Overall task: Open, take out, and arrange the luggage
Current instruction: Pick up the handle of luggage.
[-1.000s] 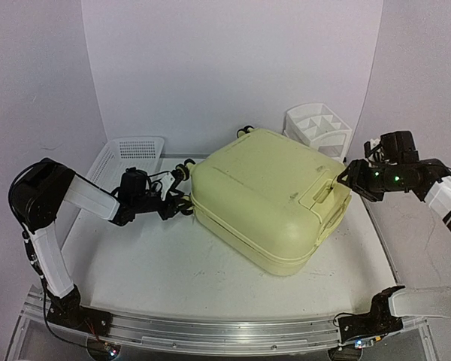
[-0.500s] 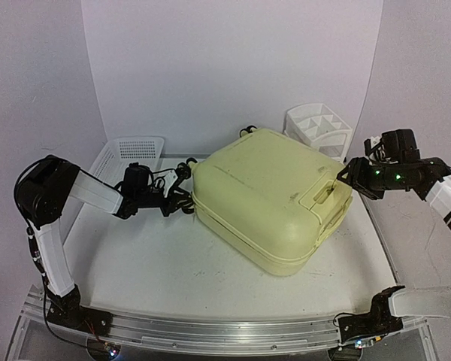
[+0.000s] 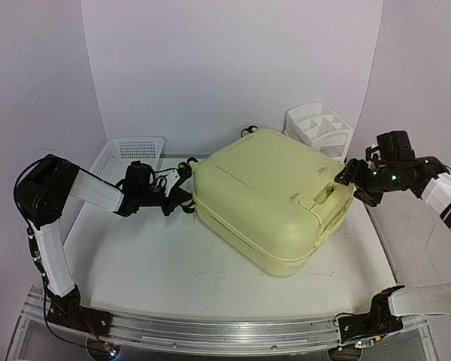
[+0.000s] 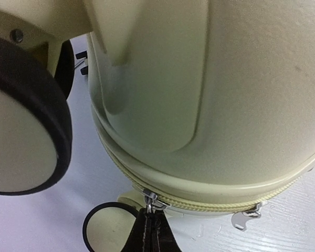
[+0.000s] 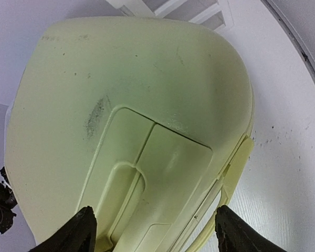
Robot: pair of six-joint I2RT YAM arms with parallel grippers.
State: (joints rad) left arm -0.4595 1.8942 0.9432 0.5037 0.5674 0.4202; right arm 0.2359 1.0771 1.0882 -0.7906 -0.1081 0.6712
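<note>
L gripper point(image 4: 148, 218) is pinched shut on zip pull point(image 4: 150, 200) at wheel end of luggage point(image 3: 270, 197). R gripper point(image 5: 158, 229) is far off w/ fingers apart, over handle end.

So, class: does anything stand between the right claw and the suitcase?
Nothing visible does. The right claw is open and faces the suitcase at its recessed handle, with no other object in the gap between them.

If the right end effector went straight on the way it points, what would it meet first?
The right end effector would probably meet the luggage first, at its recessed handle panel; depth unclear.
</note>
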